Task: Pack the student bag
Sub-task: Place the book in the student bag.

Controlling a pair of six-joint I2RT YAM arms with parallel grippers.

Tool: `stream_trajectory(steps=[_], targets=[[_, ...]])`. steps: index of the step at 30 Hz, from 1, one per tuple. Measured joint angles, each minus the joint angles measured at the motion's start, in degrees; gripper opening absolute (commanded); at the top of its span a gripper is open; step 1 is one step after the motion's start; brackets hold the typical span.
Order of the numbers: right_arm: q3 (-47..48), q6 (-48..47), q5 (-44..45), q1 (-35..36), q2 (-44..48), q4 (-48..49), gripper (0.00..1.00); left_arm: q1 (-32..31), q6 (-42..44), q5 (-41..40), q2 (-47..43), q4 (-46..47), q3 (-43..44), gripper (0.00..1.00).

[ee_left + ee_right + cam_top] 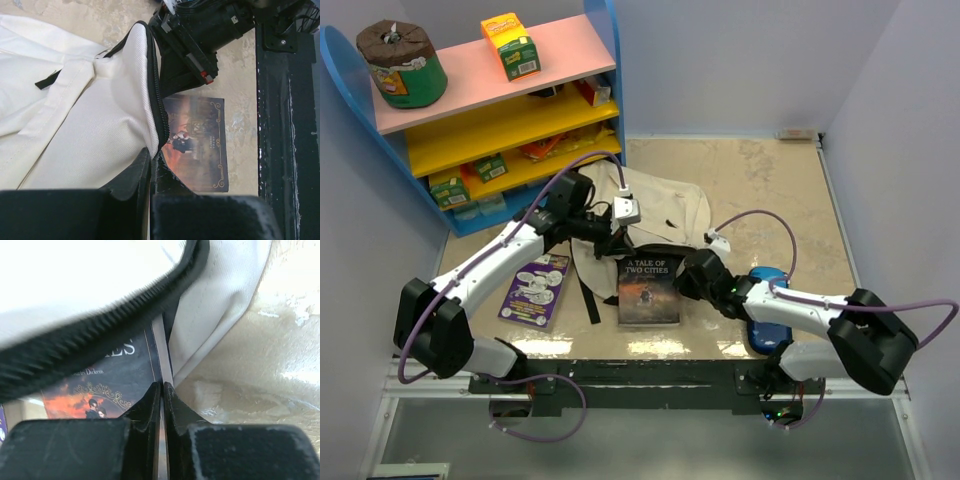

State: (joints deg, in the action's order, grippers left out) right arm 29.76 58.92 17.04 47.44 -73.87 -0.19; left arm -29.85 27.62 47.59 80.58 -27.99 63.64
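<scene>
The beige student bag [665, 200] lies in the middle of the table with its black zipper edge toward me. My left gripper [617, 240] is shut on that zipper edge and holds it lifted; the left wrist view shows the pinch [150, 152] on the bag's cream fabric [75, 125]. My right gripper [687, 275] is shut empty at the right edge of the book "A Tale of Two Cities" [650, 292], whose top end lies at the bag's opening. In the right wrist view the gripper [162, 386] is just in front of the book [115, 375] under the bag's zipper rim [100, 332].
A purple booklet [535, 288] lies left of the bag. A blue pencil case [767, 312] lies under my right arm. A coloured shelf [490, 110] with boxes stands at the back left. The black table rail [285, 125] runs along the near edge.
</scene>
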Motion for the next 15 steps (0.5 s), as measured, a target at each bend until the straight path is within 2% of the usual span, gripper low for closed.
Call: stream_trajectory(steps=[1,2,5,7,8,12,15], targets=[[0.2,-0.04,0.15,-0.09,-0.04,0.13,0.15,-0.22,0.04,0.0,0.02,-0.22,0.0,0.0],[0.44,-0.15,0.42,-0.22,0.02,0.13,0.31,-0.33,0.09,0.02,0.04,-0.44,0.0,0.0],[1.7,-1.25,1.81,-0.28,0.83,-0.5,0.39,-0.59,0.7,0.02,0.13,-0.85,-0.24,0.0],[2.03,-2.54,2.1,-0.24,4.02,-1.09,0.32,-0.61,0.96,0.02,0.13,-0.85,-0.79,0.0],[1.84,-3.32,1.92,-0.17,6.8,-1.55,0.22,-0.63,1.11,0.0,0.15,-0.83,-1.22,0.0],[-1.46,-8.24,-0.66,1.68,20.02,0.13,0.0,-0.61,1.62,0.13,0.9,-0.79,-1.68,0.0],[-3.58,-12.79,-6.84,3.45,25.22,0.44,0.0,-0.61,2.08,0.26,2.43,-0.94,-1.68,0.0]])
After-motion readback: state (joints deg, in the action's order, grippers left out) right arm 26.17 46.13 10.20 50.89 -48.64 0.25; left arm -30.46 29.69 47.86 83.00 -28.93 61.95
